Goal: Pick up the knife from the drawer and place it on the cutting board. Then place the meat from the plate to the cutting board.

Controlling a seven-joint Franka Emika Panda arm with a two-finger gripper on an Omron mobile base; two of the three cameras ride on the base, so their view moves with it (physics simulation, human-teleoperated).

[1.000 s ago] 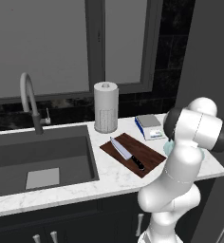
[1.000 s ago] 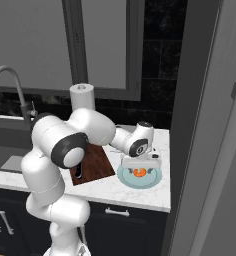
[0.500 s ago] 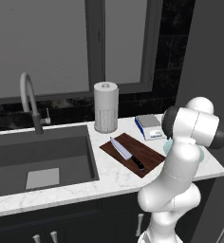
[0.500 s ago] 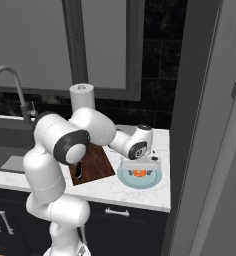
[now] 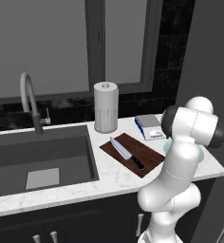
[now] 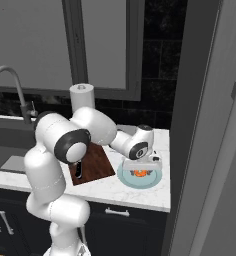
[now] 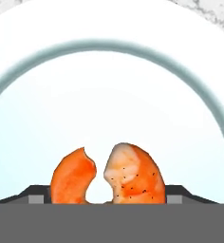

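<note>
In the left base view, the knife [image 5: 126, 153] is seen lying flat on the cutting board [image 5: 147, 154], its black handle towards the counter's front edge and its blade pointing back towards the paper towel roll [image 5: 106, 106]. The board rests on the white marble counter [image 5: 111, 178], between the sink [image 5: 38, 159] and the arm. A small scale [image 5: 149, 126] sits behind the board. A sliver of the pale plate [image 5: 166, 145] is seen at the arm's elbow; the fingers are hidden behind the arm here.

In the right base view, the gripper [image 6: 141, 170] is lowered over the plate [image 6: 140, 180], which stands on the counter just to the right of the cutting board [image 6: 92, 166]. The meat [image 6: 139, 173] is seen as an orange patch directly beneath the hand, between the fingers. Whether the fingers touch it cannot be told from this side.

In the hand view, the meat [image 7: 109, 173] is seen lying on the plate [image 7: 114, 90], an orange-red curled slice with a pale patch. It sits between the two dark fingertips [image 7: 34, 193], which stand apart at either side of it. No gap appears at either side, so the fingers are closed around the meat and a grip is seen.
</note>
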